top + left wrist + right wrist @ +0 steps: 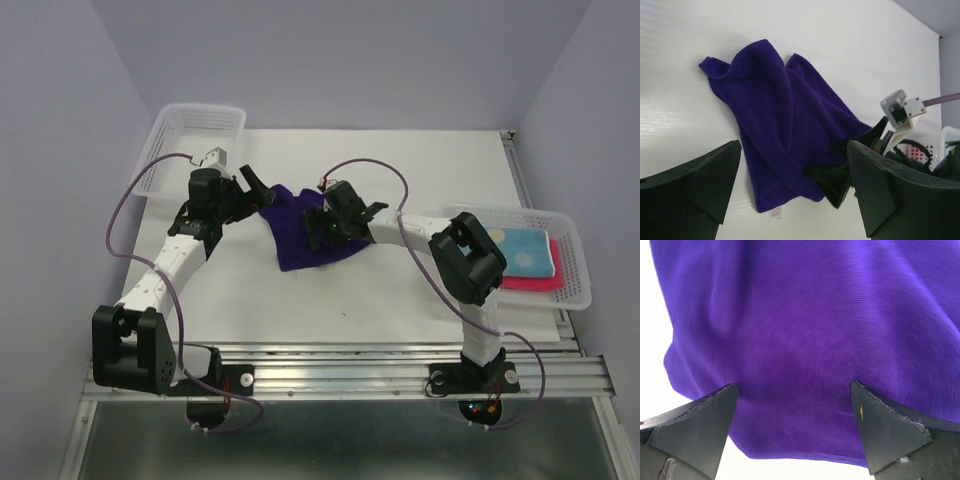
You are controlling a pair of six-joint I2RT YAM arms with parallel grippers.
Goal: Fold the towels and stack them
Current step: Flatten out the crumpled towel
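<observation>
While the dark purple towel lies crumpled at the centre of the white tabletop, the left fingers stand wide apart by its upper left corner, holding nothing. The right fingers spread wide too, low over its right part. At the frame's right, a white mesh basket holds a folded dotted light blue towel on a pink-red towel.

The left gripper hangs above the white table, its jaws spread wide and gripping nothing. Ahead of it, framed between its fingers, the dark purple towel lies rumpled and creased. Past its right finger, the right gripper sits at the towel's edge, with a white mesh basket behind it.
</observation>
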